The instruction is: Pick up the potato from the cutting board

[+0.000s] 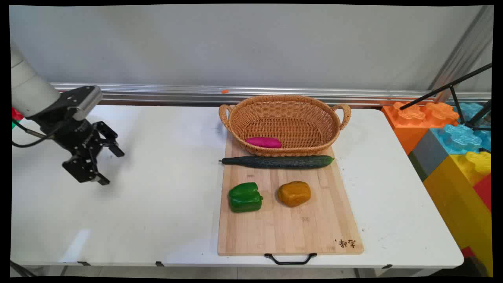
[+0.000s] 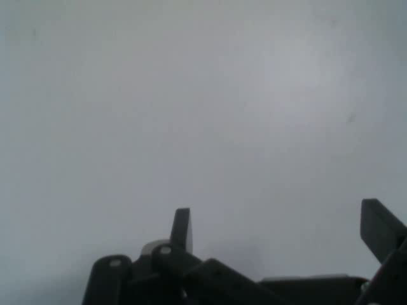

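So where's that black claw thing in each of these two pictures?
Main view: the gripper hangs at the far left, open, over bare table, well left of the cutting board.
Hand view: the gripper rises from the bottom edge, holding nothing.
Shared landmark: the white table surface.

The basket [image 1: 285, 124] rim hides part of the pink sweet potato [image 1: 263, 142]; the toy blocks [image 1: 456, 149] run off the right edge

One camera sits high at the near side and looks down across the white table [image 1: 169, 220] toward the wall [image 1: 235, 43]. The hand camera looks close at bare table top [image 2: 191, 108] only. Both see the table.
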